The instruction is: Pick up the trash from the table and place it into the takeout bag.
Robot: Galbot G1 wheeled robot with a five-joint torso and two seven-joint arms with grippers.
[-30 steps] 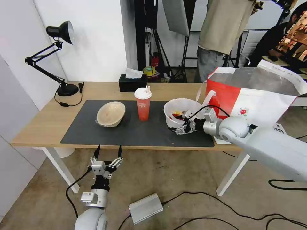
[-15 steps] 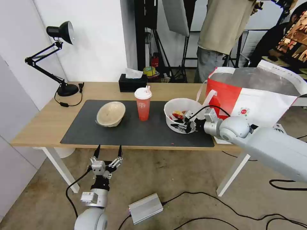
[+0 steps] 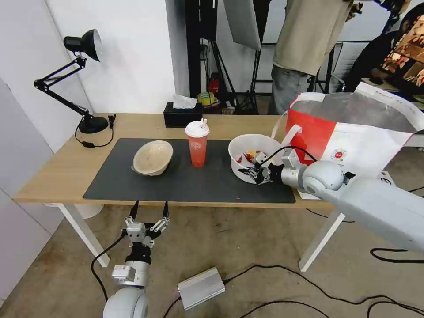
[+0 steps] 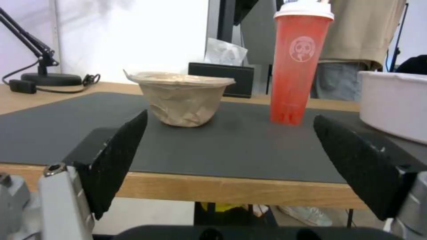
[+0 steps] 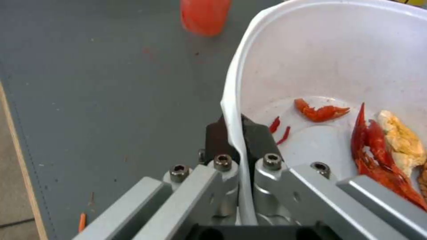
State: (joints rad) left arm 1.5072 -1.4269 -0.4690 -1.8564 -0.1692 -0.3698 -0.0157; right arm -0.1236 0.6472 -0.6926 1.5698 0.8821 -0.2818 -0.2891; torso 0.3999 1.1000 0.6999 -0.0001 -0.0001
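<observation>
Rim of white bowl (image 5: 338, 60) pinched inside right gripper (image 5: 236, 133).

The room is bright and evenly lit, and the white wall (image 3: 132, 57) behind my table (image 3: 53, 172) nearly washes out. Shadows under the beige bowl (image 3: 153, 157) and red cup (image 3: 197, 144) are soft and short. My head view bows at its edges. My left gripper (image 4: 231, 156) looms blurred up close.
</observation>
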